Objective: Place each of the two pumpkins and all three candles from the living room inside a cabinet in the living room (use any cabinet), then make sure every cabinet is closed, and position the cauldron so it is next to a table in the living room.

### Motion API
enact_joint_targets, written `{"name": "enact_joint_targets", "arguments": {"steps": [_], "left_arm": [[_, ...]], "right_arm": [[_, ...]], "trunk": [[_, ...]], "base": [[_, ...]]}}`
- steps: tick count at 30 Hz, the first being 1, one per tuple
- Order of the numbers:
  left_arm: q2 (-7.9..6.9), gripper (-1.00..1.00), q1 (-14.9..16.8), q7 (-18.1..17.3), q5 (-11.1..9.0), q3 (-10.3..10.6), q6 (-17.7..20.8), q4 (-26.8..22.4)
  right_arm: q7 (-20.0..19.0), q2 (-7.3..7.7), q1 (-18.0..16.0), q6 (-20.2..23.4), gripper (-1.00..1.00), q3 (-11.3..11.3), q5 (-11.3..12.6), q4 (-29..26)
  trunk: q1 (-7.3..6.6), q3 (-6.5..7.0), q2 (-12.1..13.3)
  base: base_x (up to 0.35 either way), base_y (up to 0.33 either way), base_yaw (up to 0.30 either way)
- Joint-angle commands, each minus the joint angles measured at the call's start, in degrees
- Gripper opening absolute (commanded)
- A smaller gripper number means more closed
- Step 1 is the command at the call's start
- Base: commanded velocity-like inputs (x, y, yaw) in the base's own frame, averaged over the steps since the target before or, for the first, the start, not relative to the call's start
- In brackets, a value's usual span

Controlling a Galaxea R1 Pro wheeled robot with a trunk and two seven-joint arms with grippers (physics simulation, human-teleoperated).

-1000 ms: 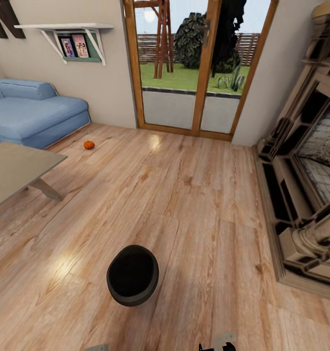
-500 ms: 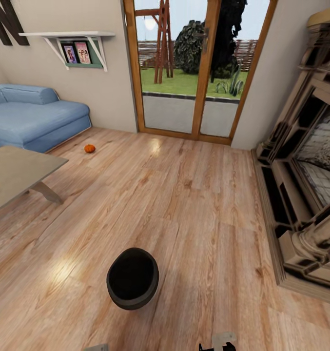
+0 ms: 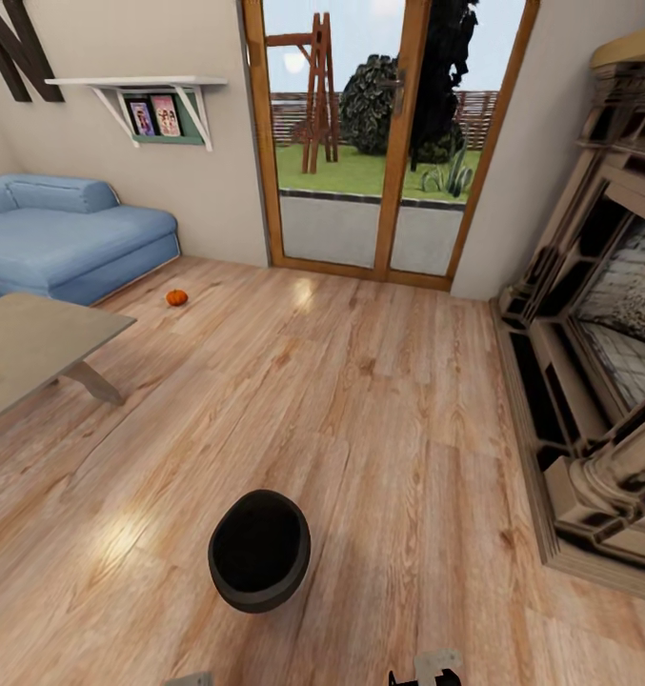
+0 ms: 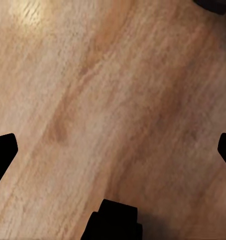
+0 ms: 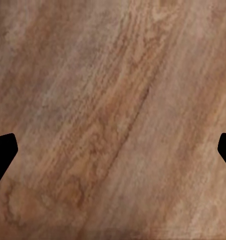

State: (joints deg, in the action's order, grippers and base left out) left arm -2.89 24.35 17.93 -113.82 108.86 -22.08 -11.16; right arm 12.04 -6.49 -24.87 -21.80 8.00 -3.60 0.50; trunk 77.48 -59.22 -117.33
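Cauldron (image 3: 259,551) sits upright on the plank floor (image 3: 379,400), mouth open, close in front of the robot and well apart from the desk (image 3: 36,345) at the left. One pumpkin (image 3: 176,298) lies on the floor near the blue sofa (image 3: 70,238), beyond the desk's far corner. Both claws hang over bare boards: the left claw (image 4: 113,150) spread wide with nothing between its fingertips (image 4: 2,152), the right claw (image 5: 113,150) likewise wide and empty.

Black cauldron (image 3: 259,551) upright on floor; orange pumpkin (image 3: 176,298) near table (image 3: 36,348).
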Motion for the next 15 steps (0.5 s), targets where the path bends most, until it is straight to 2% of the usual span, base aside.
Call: {"name": "enact_joint_targets", "arguments": {"steps": [1,15], "left_arm": [[0.00,1.00,0.00,0.00,0.00,0.01,0.01,0.00],[0.04,1.00,0.00,0.00,0.00,0.02,0.00,0.00]], "right_arm": [[0.00,0.03,0.00,0.00,1.00,0.00,0.00,-0.01],[0.00,-0.01,0.00,0.00,1.00,0.00,0.00,0.02]], "trunk": [[0.00,0.09,0.00],[0.00,1.38,0.00]], "base": [[0.000,0.000,0.000],[0.000,0.000,0.000]]}}
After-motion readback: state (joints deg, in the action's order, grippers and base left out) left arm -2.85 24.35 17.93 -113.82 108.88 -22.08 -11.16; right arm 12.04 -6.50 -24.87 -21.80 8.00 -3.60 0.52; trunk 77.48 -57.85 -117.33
